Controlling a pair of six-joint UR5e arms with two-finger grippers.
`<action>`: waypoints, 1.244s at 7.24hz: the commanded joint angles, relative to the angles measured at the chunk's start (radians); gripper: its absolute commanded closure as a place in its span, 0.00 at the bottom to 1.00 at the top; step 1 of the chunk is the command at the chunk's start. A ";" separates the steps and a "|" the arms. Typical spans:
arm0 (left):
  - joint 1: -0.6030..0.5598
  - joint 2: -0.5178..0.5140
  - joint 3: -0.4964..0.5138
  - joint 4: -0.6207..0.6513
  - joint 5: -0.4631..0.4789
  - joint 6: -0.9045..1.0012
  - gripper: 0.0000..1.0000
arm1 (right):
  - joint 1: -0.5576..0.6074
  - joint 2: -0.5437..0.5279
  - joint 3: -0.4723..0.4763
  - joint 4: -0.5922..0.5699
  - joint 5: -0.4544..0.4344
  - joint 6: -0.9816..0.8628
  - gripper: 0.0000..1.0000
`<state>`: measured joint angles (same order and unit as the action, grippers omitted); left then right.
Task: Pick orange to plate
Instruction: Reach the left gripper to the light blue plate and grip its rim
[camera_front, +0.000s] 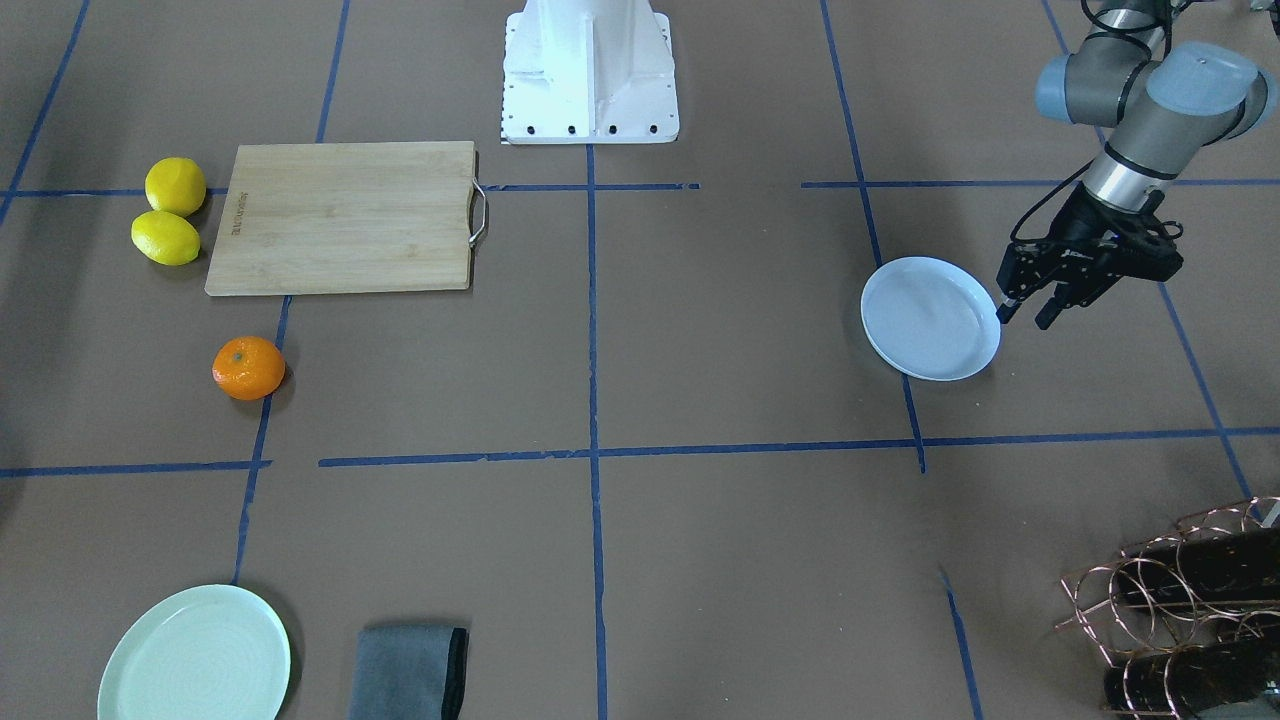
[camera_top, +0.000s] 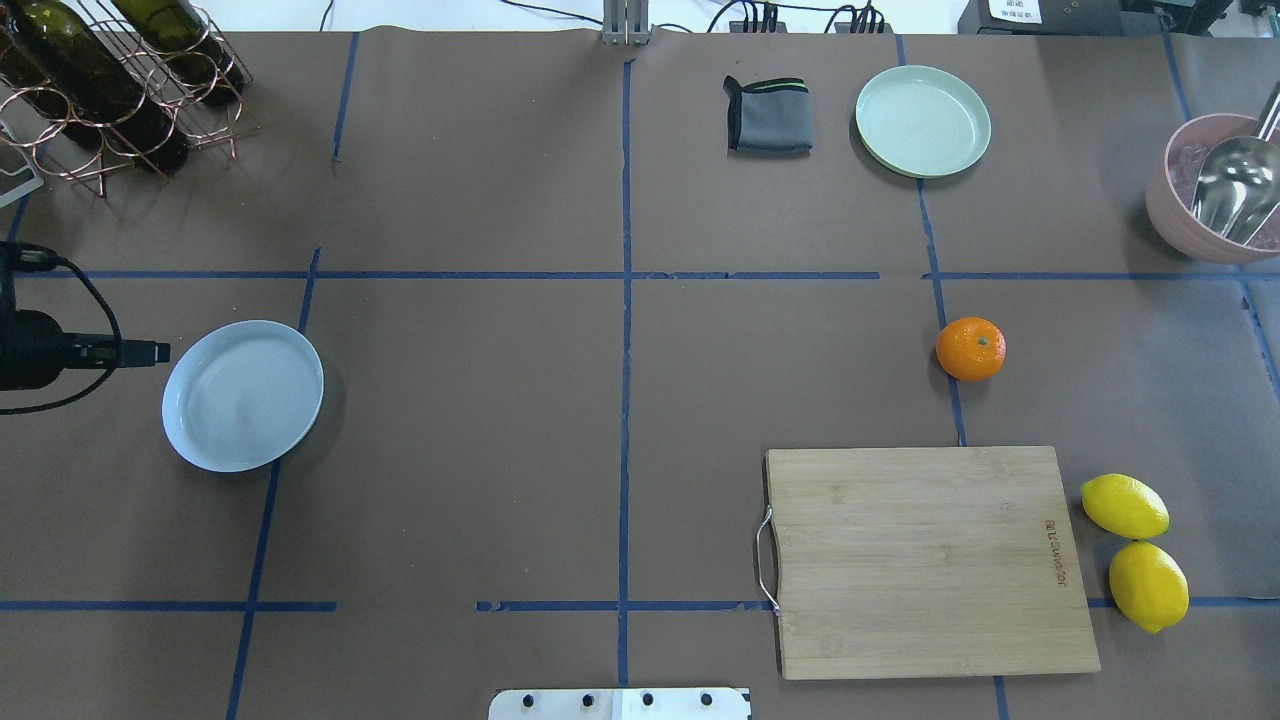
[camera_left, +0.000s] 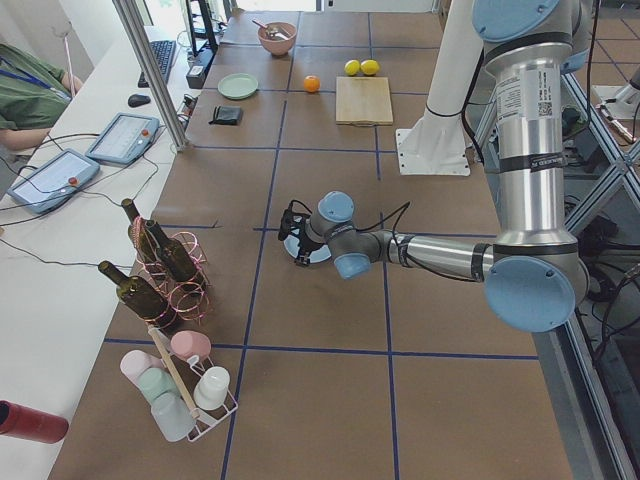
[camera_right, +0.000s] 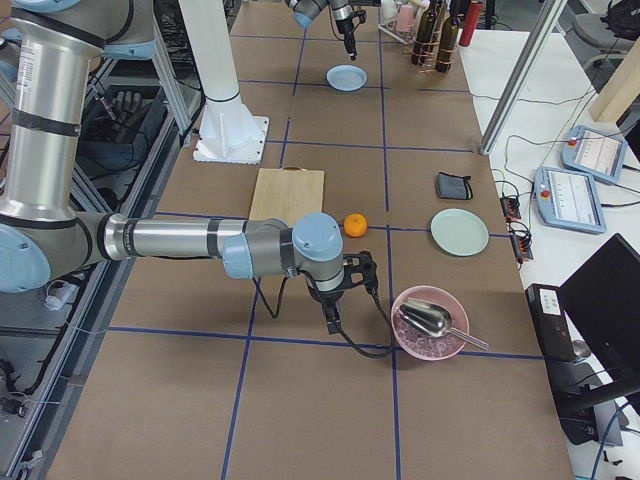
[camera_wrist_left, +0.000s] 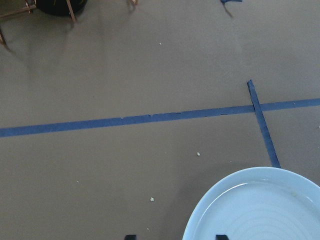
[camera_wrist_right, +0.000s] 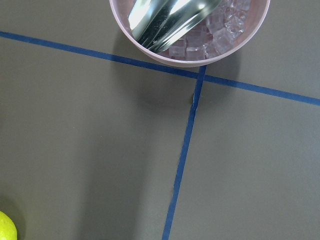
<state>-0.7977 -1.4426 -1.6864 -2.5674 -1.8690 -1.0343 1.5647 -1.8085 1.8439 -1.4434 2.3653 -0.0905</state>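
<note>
The orange sits loose on the surface on my right-hand side, just past the far edge of the cutting board and apart from it, with nothing holding it. The plate it belongs on lies bare, well apart on my left-hand side. My right tool hangs high near the pink bowl with its metal scoop, some way from the orange. It shows only in the side view, its fingers spread wide. My left tool hovers at the plate's rim, fingers spread with nothing between them, and I cannot tell whether a fingertip touches the rim. As I judge it, nothing of the task is done yet, and the risk lies in the distance. The fruit is round, so a finger landing off centre could send it rolling toward the board or the lemons. If I pinch it too lightly, it could slip out during the long carry across the surface. The green plate is nearer the orange than the right one, so setting it down there is an easy mistake. My left tool also crowds the rim, where it could knock the plate aside or get in the way of the arm bringing the orange.
</note>
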 joint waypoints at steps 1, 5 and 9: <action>0.061 0.001 0.029 -0.004 0.069 -0.049 0.41 | 0.000 0.000 0.002 0.000 0.000 0.000 0.00; 0.083 -0.007 0.036 -0.002 0.071 -0.044 0.70 | 0.000 0.003 -0.002 0.000 0.000 0.000 0.00; 0.095 -0.010 -0.019 -0.002 0.057 -0.033 1.00 | 0.000 0.005 -0.006 0.000 0.000 0.000 0.00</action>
<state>-0.7012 -1.4524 -1.6703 -2.5691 -1.8014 -1.0714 1.5647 -1.8035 1.8391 -1.4435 2.3654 -0.0905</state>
